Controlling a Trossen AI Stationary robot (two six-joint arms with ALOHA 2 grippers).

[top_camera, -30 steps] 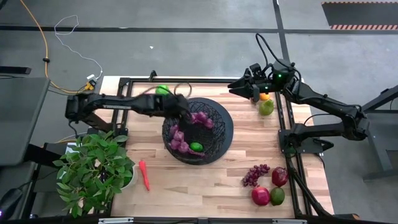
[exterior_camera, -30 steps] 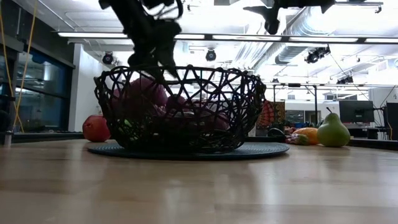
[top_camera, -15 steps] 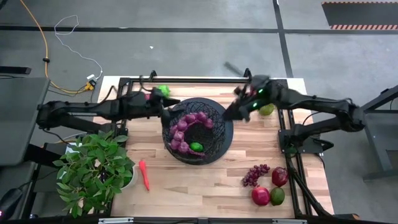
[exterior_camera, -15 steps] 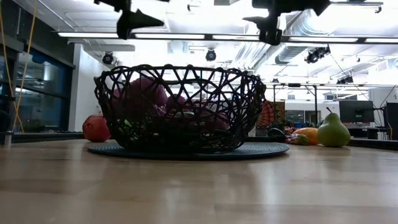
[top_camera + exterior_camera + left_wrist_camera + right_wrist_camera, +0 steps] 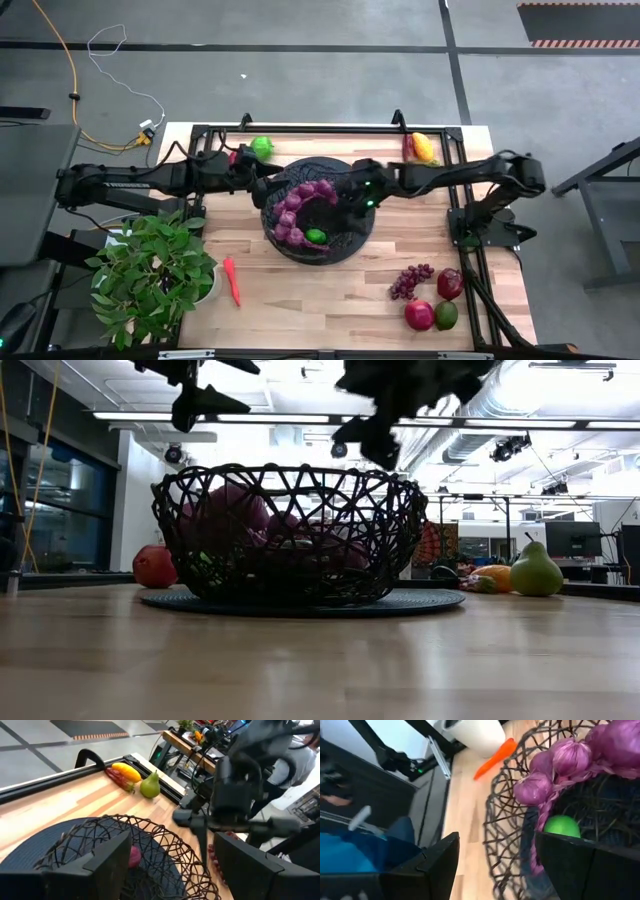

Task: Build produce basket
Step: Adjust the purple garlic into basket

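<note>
The black mesh basket (image 5: 365,226) (image 5: 290,540) stands mid-table on a dark mat. Inside lie a string of purple bulbs and a green round fruit (image 5: 316,236) (image 5: 561,827). My left gripper (image 5: 263,180) (image 5: 170,865) hovers open and empty above the basket's left part. My right gripper (image 5: 350,197) (image 5: 497,865) hangs open and empty above the basket's right part, clear of the rim in the low view (image 5: 370,435). Loose on the table are a slim red-orange pepper (image 5: 232,282), grapes (image 5: 410,281), and red and green fruits (image 5: 436,305).
A leafy potted plant (image 5: 150,275) fills the near left corner. A mango (image 5: 423,147) and pear (image 5: 150,785) lie at the far right edge, and a green fruit (image 5: 262,145) at the far edge left of the basket. Bare wood lies between the basket and the near edge.
My left gripper has risen out of the basket and drawn back toward the table's left, stopping above the basket's left part. My right arm has swung from the far right corner toward the basket and come lower over its right part. The produce in the basket has stayed put.
</note>
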